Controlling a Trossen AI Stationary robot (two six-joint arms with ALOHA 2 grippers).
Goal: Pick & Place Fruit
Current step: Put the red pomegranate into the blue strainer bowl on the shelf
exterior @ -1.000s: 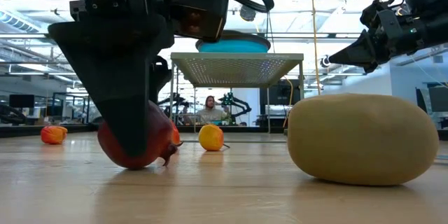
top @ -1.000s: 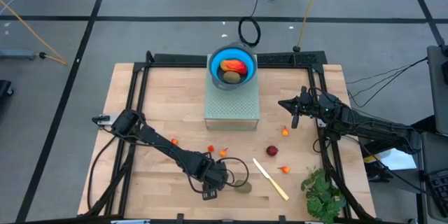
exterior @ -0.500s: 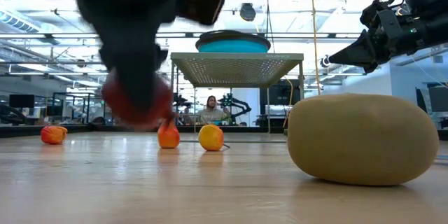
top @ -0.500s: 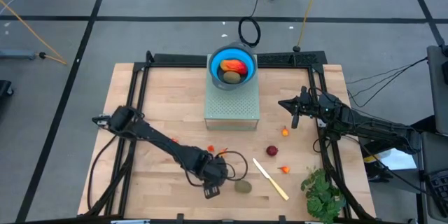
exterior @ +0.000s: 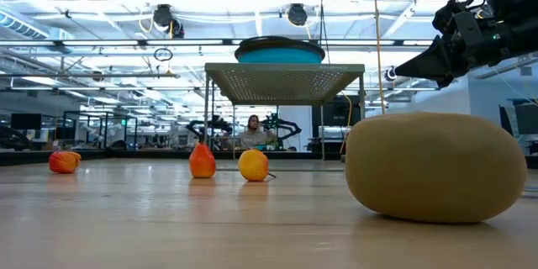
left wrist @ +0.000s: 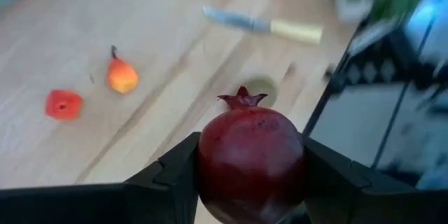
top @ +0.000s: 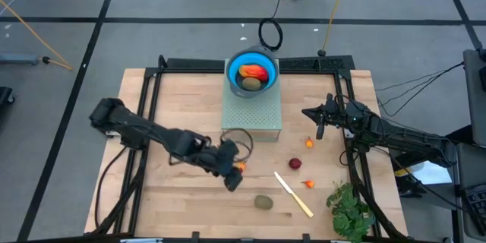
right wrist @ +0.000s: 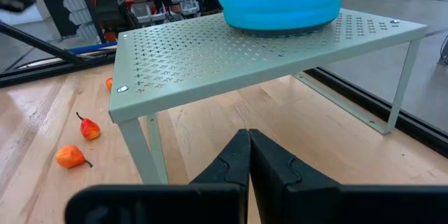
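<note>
The left claw (left wrist: 248, 182) grips a dark red ball (left wrist: 250, 155) above the table (top: 152, 106), while the right claw (right wrist: 248, 155) waits closed.

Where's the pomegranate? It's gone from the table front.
The pomegranate sits between the left gripper's jaws, raised above the table's front-left, near the rack.

A dark red pomegranate (left wrist: 250, 154) with a small crown on top sits clamped between the fingers of my left hand (left wrist: 248, 171), lifted off the bench. A brown-green kiwi (top: 263, 202) lies on its side near the bench's front edge. Small orange-red bits (top: 310, 143) and another dark red ball (top: 295, 164) lie scattered. A red-orange oval (top: 254, 71) and a second kiwi (top: 250, 83) rest in the blue bowl.
</note>
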